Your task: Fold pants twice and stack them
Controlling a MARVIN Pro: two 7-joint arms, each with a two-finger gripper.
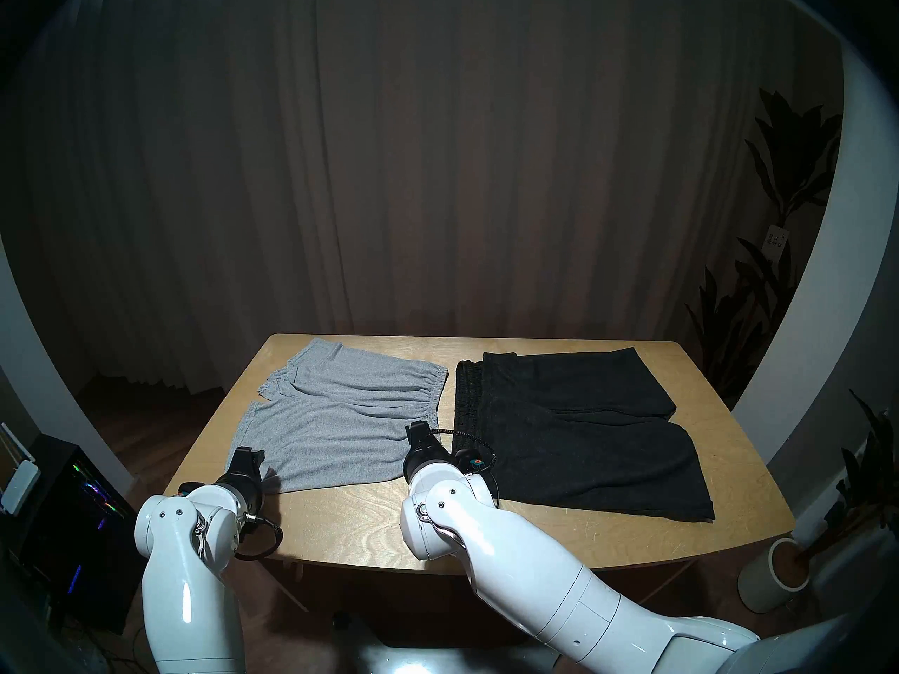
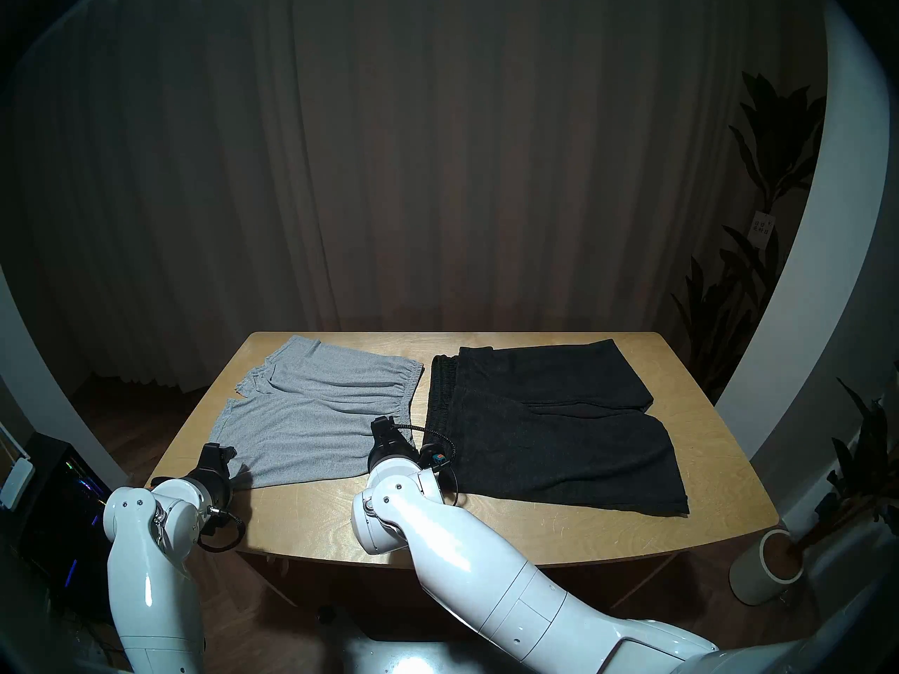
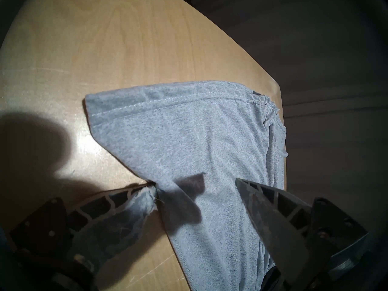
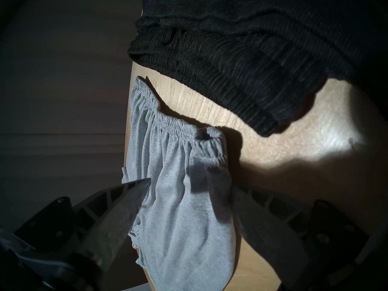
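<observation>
Light grey shorts [image 1: 340,415] lie flat on the left half of the wooden table [image 1: 350,527], waistband toward the middle. Larger black shorts [image 1: 574,430] lie flat on the right half. My left gripper [image 1: 245,459] sits low at the grey shorts' near leg corner. In the left wrist view it [image 3: 195,182] is open, with the grey cloth [image 3: 189,133] between its fingers and a frayed bit draped over one finger. My right gripper [image 1: 417,427] is at the near waistband corner. It [image 4: 192,182] is open, straddling the gathered grey cloth [image 4: 178,189], with the black waistband [image 4: 231,53] just beyond.
Bare wood runs along the table's near edge in front of both garments. A computer tower [image 1: 73,503] stands on the floor at the left. A white pot [image 1: 773,575] and dark plants stand at the right. A curtain hangs behind the table.
</observation>
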